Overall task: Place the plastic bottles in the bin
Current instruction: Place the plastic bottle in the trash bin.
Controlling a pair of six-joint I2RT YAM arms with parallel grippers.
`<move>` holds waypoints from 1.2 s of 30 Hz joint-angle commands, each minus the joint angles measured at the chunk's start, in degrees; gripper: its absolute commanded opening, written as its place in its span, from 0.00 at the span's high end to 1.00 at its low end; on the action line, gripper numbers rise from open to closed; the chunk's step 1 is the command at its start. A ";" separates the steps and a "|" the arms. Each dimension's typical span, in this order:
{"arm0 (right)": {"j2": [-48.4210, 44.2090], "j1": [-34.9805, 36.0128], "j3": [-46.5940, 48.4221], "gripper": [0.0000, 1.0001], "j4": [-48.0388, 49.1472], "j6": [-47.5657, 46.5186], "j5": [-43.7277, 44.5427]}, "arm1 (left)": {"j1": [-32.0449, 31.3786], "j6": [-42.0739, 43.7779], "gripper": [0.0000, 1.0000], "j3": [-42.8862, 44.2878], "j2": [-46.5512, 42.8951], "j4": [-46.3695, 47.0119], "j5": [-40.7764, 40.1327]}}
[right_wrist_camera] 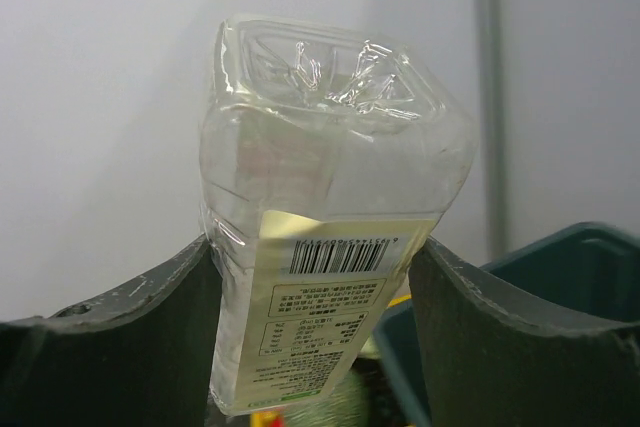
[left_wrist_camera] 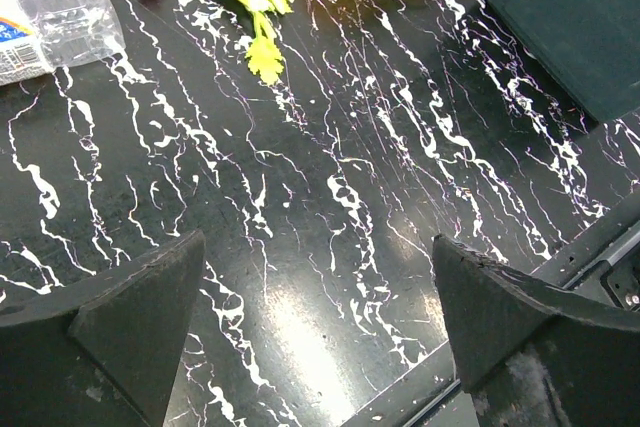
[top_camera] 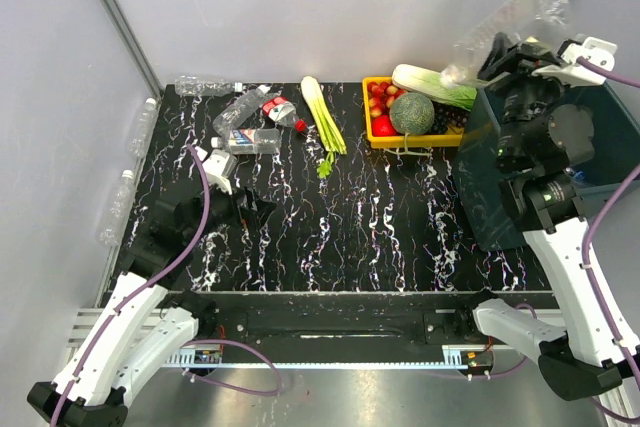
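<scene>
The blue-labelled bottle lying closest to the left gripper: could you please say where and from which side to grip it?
Probably mid-body, from above, with the left gripper spanning its width: the blue-labelled bottle lies flat on its side, long axis across the table.

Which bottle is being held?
The clear barcoded bottle clamped in the right pincer near the bin; the other bottles lie loose on the left.

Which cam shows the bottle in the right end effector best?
Right wrist: the bottle fills the frame, pinched between both fingers, barcode legible. Top external shows it small and pale against the wall, near the bin. Left wrist misses it.
</scene>
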 commanded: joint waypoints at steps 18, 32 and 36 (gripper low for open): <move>3.33 -8.22 3.35 0.09 -6.12 -39.48 19.47 | -0.18 0.10 0.01 0.61 -0.24 0.34 -4.09; 3.06 -8.22 6.42 0.01 -23.00 -27.80 14.03 | -0.18 -0.43 0.01 0.61 0.11 0.16 -6.81; 3.68 -8.22 10.55 0.00 -28.71 -18.94 7.18 | -0.18 -1.13 0.01 0.52 0.47 0.16 -8.92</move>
